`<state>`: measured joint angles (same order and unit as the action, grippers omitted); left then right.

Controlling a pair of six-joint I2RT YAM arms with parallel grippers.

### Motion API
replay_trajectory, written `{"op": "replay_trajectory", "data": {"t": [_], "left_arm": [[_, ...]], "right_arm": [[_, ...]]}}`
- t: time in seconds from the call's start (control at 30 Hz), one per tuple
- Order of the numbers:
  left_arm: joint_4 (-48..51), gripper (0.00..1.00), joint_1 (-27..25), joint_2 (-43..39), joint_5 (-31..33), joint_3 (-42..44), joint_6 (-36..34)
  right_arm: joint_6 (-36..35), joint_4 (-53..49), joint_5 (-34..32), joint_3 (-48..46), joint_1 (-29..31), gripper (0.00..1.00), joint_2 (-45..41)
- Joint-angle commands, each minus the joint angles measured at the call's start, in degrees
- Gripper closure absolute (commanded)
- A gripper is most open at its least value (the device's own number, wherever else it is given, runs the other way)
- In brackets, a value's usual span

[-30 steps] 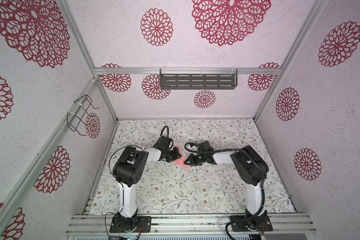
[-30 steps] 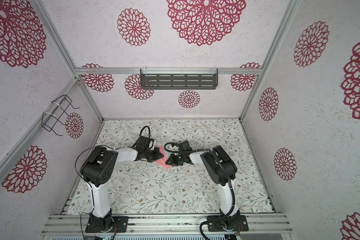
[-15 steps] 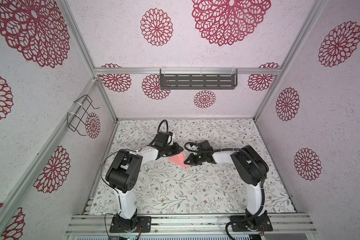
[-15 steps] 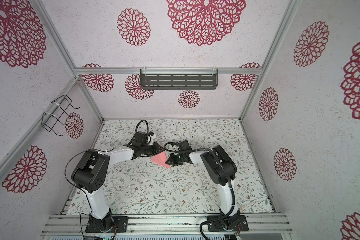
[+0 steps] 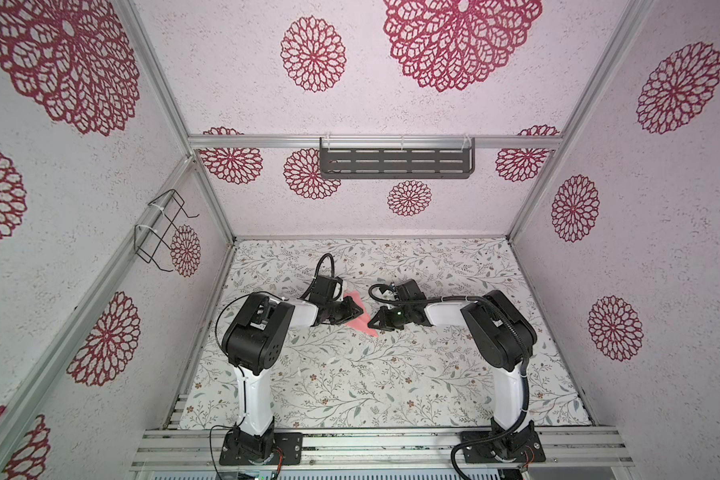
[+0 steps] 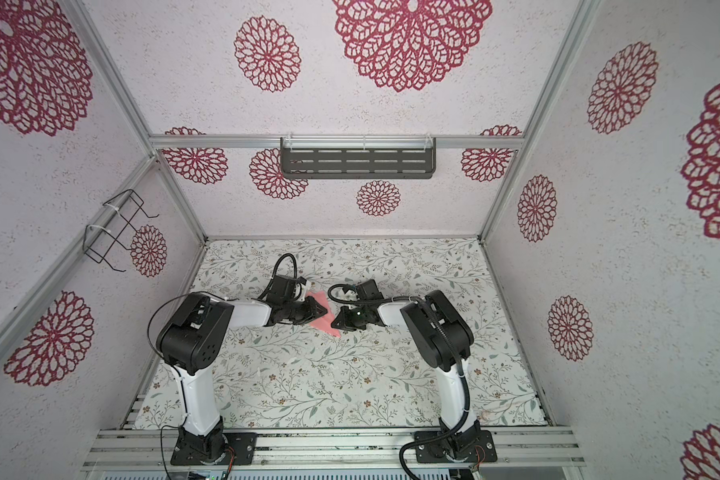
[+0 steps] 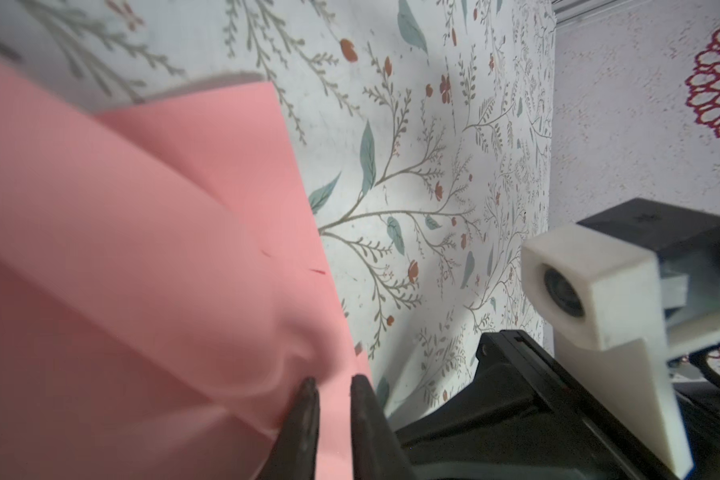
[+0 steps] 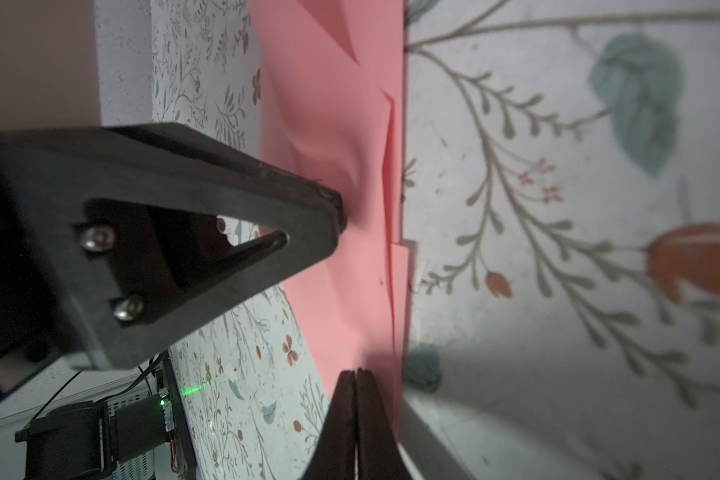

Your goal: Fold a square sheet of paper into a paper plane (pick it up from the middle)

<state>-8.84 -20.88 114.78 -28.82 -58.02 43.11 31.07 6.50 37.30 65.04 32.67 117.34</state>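
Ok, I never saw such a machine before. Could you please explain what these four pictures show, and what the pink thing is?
These are two robot arms in a booth with patterned walls. The two wide pictures come from two cameras high above; the two close ones from a small camera on each wrist. On the floral table cover lies a pink sheet of paper, already partly folded, between the left arm and the right arm. Each arm ends in two-finger jaws. The left jaws stand slightly apart, tips against the paper. The right jaws are shut at its edge; whether they pinch it I cannot tell.
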Motion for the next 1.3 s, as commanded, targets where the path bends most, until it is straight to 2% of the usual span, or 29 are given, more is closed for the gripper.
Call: {"op": "replay_trajectory", "data": {"t": [0.0,0.5,0.87,1.07,1.27], "left_arm": [[-2.36,0.76,1.96,2.23,3.17,2.38,1.39],[-6.04,0.54,9.16,6.36,1.93,2.29,4.36],[-12.64,0.4,15.48,7.66,0.52,1.31,10.41],[-7.63,0.36,16.31,1.98,0.68,-2.5,7.78],[-3.79,0.37,13.52,-8.3,1.56,0.45,7.31]], "right_arm": [[-0.85,-4.74,-4.16,0.12,-0.61,0.92,2.24],[-1.06,-5.29,-4.78,-0.44,-1.01,0.92,2.34],[-0.8,-4.74,-4.88,-0.53,-1.06,0.92,2.37],[-0.89,-4.65,-4.87,-0.22,-1.08,0.92,2.53],[-1.45,-5.01,-5.11,0.26,-0.99,0.92,2.19]]}}
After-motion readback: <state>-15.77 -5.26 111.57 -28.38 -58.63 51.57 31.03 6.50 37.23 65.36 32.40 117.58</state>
